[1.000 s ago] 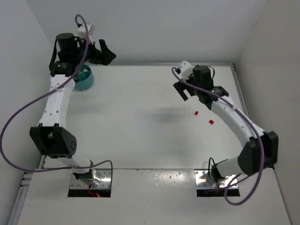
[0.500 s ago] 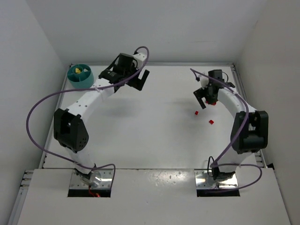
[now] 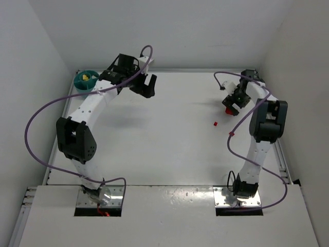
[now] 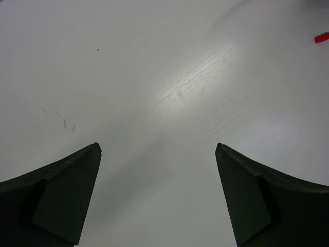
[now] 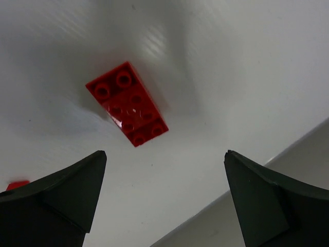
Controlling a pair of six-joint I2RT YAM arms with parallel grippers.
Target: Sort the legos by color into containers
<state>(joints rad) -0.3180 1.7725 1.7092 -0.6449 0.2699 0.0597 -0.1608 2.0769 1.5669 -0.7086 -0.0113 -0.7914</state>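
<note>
White matte table [image 3: 169, 149] carried the round teal bowl [image 3: 79, 87] at upper left of the overhead view. Spread and empty, the left gripper [image 4: 159, 149] hung over the table and the right gripper [image 5: 164, 159] above a red brick [image 5: 127, 103] at upper right. That brick lay skewed to the jaws; glossy studded plastic could skid out on closing.
</note>
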